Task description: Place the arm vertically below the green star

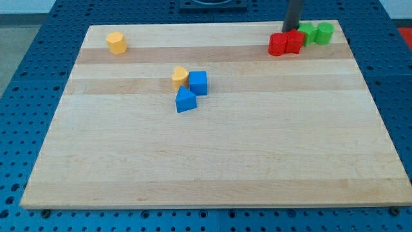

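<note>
So the pale wooden worktop (212,154) sits on a blue perforated base (26,96), and most of the action is jammed into the view's top right corner. The green star-shaped block (307,32) is up there near the worktop's top edge, bright green and chunky, with its points hard to make out at this size. Just to its right is a second green block (324,32), rounder looking, and the two seem to touch. On the star's left, two red blocks (285,43) are pressed together, shapes unclear.

My tip (288,29) comes down right behind the red pair, just left of the green star, close enough that I can't tell if it's touching either. No jaws on this arm, just a dark rod, so nothing is held.

Well apart, toward the middle left, a yellow block (180,77), a blue cube (198,82) and a blue wedge-like block (185,100) are huddled together. Another yellow block (116,42) sits alone at the top left.
</note>
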